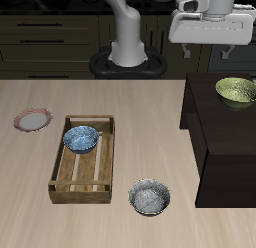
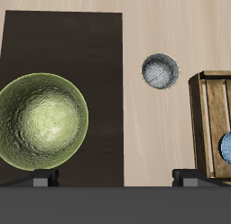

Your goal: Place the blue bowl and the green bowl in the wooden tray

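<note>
- While the gripper [image 1: 207, 50] hangs high above the dark stand [image 1: 200, 112], its 2 fingers [image 2: 41, 179] look spread apart, nothing between them, though only their tips show
- The green bowl [image 1: 237, 90] sits on that stand
- The blue bowl [image 1: 82, 140] lies inside the wooden tray [image 1: 62, 177]
- A speckled grey bowl [image 1: 149, 197] rests on the table just beside the tray; a pink plate [image 1: 32, 119] lies apart

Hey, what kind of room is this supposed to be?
Probably a simulated kitchen: dark cabinet fronts run behind a pale wooden table, which holds bowls, a small plate, and a wooden tray. A robot arm's tool hangs above.
</note>
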Controlling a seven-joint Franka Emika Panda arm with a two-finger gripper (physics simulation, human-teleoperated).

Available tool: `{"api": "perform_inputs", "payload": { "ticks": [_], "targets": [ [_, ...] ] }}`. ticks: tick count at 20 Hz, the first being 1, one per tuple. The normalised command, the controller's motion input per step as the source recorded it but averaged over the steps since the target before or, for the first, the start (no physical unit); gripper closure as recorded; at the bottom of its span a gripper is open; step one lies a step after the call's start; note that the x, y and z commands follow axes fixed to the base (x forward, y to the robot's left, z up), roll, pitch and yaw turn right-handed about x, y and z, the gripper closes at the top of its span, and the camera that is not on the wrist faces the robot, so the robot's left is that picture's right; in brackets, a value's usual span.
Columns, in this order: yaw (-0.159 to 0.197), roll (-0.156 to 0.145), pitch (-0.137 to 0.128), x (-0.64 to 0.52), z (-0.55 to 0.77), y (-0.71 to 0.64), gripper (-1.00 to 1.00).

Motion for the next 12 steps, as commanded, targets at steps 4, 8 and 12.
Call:
{"api": "perform_inputs", "payload": {
  "ticks": [4,8,12],
  "targets": [
    [0.006,0.035,0.003,0.04,-0.03,0.19,-1.00],
    [-0.008,0.008,0.024,0.12,-0.12,0.27,-1.00],
    [0.005,-0.010,0.017,0.08,-0.10,0.11,-1.00]
  ]
}}
